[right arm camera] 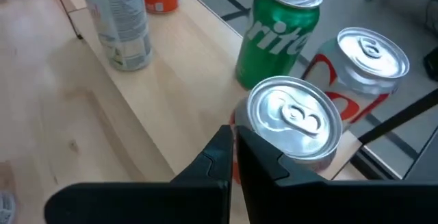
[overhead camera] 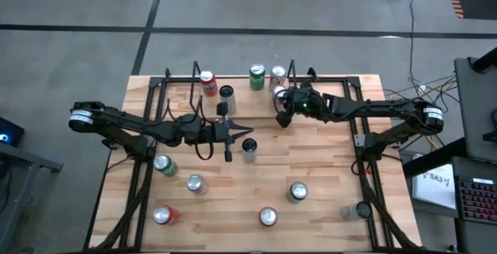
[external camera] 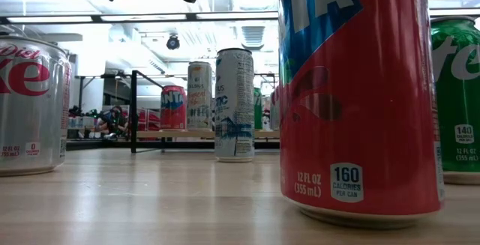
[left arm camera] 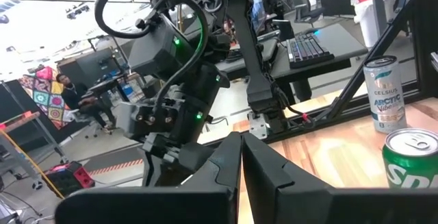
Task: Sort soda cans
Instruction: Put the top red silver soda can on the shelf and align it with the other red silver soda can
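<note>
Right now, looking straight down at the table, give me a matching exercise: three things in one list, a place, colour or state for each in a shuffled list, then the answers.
Column one:
1. left gripper
2. right gripper
3. can at the near left corner

Column two:
A. red body, silver top
B. fingers shut, over the table's middle
C. fingers shut, beside the cans at the far edge

Pairs: 1-B, 2-C, 3-A
</note>
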